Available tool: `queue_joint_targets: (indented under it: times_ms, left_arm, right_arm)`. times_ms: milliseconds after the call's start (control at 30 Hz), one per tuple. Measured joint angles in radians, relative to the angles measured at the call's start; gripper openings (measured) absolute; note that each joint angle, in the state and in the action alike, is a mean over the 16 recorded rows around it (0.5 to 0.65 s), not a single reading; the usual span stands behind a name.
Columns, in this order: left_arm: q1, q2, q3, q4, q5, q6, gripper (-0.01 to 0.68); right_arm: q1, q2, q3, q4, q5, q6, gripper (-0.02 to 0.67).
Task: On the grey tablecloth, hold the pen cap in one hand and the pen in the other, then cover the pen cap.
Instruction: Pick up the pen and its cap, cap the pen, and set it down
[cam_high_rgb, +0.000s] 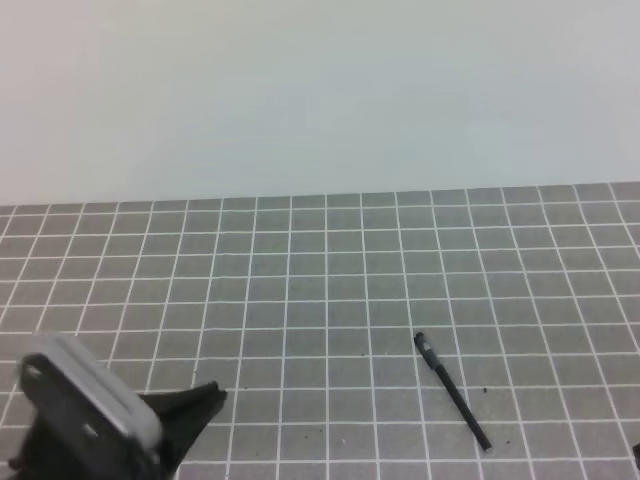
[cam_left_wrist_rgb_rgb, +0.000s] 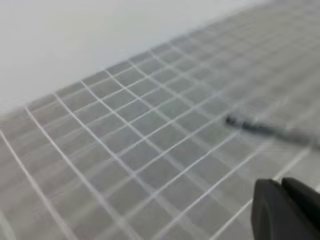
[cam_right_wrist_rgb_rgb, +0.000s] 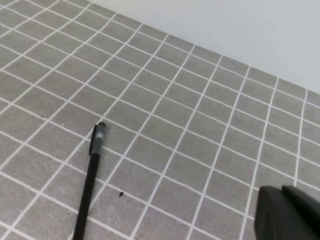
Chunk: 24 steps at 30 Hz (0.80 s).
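Left arm's camera housing and black hand (cam_high_rgb: 205, 398) sit closest to the overhead lens, bottom-left corner, above the grey tablecloth (cam_high_rgb: 300, 300). Fingers pressed together, nothing between them. Left wrist view confirms: dark fingertips (cam_left_wrist_rgb_rgb: 285, 207) at the lower right, closed, empty, off the cloth.

Grey tablecloth covers the whole tabletop, white grid lines, a few dark specks. Pale plain wall (cam_high_rgb: 320, 90) behind its far edge.

Right hand (cam_right_wrist_rgb_rgb: 287, 215) shows only in its own wrist view, lower-right corner, dark fingers together, holding nothing. Barely clips the overhead frame at the far bottom-right edge, too little to read there.

Pen (cam_high_rgb: 452, 391) lies flat on the cloth, right of centre in the overhead view, running diagonally from upper-left to lower-right across about three squares. Well apart from the left hand, nearer the right side. In the right wrist view the pen (cam_right_wrist_rgb_rgb: 90, 175) runs from mid-left down out of the bottom edge. In the left wrist view it is a blurred dark streak (cam_left_wrist_rgb_rgb: 270, 128) at the right.

Pen cap (cam_right_wrist_rgb_rgb: 97, 139) appears seated on the pen's upper end: thicker section with a thin clip alongside and a rounded tip. Same end in overhead view (cam_high_rgb: 424, 346). Neither hand touches pen or cap.
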Motion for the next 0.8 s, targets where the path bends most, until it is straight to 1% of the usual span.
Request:
queue_joint_targets:
  times_ms: [267, 367, 533, 667, 800]
  left_arm:
    - [0.071, -0.066, 0.001, 0.104, 0.012, 0.189, -0.002]
    - [0.114, -0.136, 0.001, 0.116, 0.020, 0.214, -0.002]
    - [0.211, -0.278, 0.006, 0.081, 0.050, 0.141, -0.002]
    - [0.293, -0.395, 0.034, 0.046, 0.093, 0.023, -0.002]
    - [0.374, -0.515, 0.090, 0.012, 0.136, -0.107, -0.002]
  right_arm:
    - [0.000, 0.000, 0.000, 0.000, 0.005, 0.000, -0.003]
    - [0.000, 0.000, 0.000, 0.000, 0.006, 0.000, -0.003]
    - [0.000, 0.000, 0.000, 0.000, 0.008, 0.000, -0.003]
    - [0.000, 0.000, 0.000, 0.000, 0.007, 0.000, -0.004]
    - [0.000, 0.000, 0.000, 0.000, 0.007, 0.000, -0.004]
